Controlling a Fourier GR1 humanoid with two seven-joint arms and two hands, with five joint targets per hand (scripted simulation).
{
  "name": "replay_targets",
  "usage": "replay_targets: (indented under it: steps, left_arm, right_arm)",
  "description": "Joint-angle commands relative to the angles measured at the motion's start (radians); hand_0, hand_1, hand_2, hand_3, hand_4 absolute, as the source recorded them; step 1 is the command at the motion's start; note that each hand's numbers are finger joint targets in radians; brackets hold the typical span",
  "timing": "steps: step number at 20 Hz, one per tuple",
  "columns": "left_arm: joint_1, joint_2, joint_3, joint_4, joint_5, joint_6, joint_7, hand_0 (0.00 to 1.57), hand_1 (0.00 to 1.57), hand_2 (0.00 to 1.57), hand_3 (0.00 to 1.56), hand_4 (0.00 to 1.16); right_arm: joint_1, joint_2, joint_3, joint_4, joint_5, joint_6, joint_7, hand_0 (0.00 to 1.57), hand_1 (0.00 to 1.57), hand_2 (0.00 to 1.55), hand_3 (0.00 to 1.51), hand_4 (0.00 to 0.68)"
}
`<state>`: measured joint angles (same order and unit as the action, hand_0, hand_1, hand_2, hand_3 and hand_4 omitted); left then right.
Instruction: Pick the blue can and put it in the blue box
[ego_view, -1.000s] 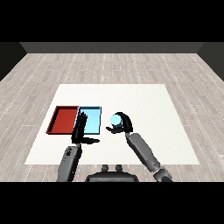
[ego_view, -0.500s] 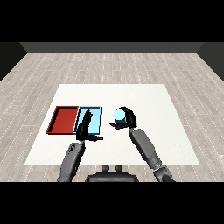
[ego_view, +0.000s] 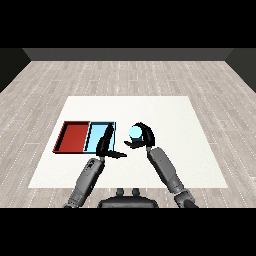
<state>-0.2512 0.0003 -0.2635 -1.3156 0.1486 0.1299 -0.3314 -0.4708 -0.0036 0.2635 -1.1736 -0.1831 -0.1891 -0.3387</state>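
Note:
The blue can (ego_view: 135, 132) sits in my right hand (ego_view: 143, 138), whose fingers and thumb curl round it, just right of the light blue tray (ego_view: 96, 133). The can looks lifted a little off the white table. My left hand (ego_view: 105, 145) lies over the blue tray's near right corner with straight fingers and holds nothing; its thumb points right toward the can. The red tray (ego_view: 74, 136) lies directly left of the blue tray.
The white table (ego_view: 165, 115) stretches wide to the right and behind the trays. Both grey forearms come in from the lower edge, well apart near the table's front edge (ego_view: 125, 187). Grey plank floor surrounds the table.
My right hand has carried the can slightly up and right, away from the blue tray. My left hand has shifted a little right and farther away, its thumb spreading outward.

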Motion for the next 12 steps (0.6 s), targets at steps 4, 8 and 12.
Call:
replay_targets:
  steps: [4,8,12]
  left_arm:
    - [-0.048,0.000,-0.010,0.088,0.043,0.004,0.005,0.00,0.00,0.00,0.00,0.00]
    - [-0.119,0.000,-0.140,0.292,0.123,0.100,-0.139,0.00,0.00,0.00,0.00,0.00]
    - [-0.121,0.000,-0.093,0.275,0.085,0.052,-0.082,0.00,0.00,0.00,0.00,0.00]
  right_arm:
    - [0.019,0.003,0.048,-0.127,0.005,-0.050,0.075,1.41,1.41,1.45,1.42,0.663]
    - [0.008,-0.002,0.008,-0.074,0.017,0.021,0.042,1.40,1.40,1.44,1.40,0.668]
    - [-0.005,0.003,0.002,-0.125,0.017,0.039,0.083,1.40,1.40,1.44,1.40,0.679]
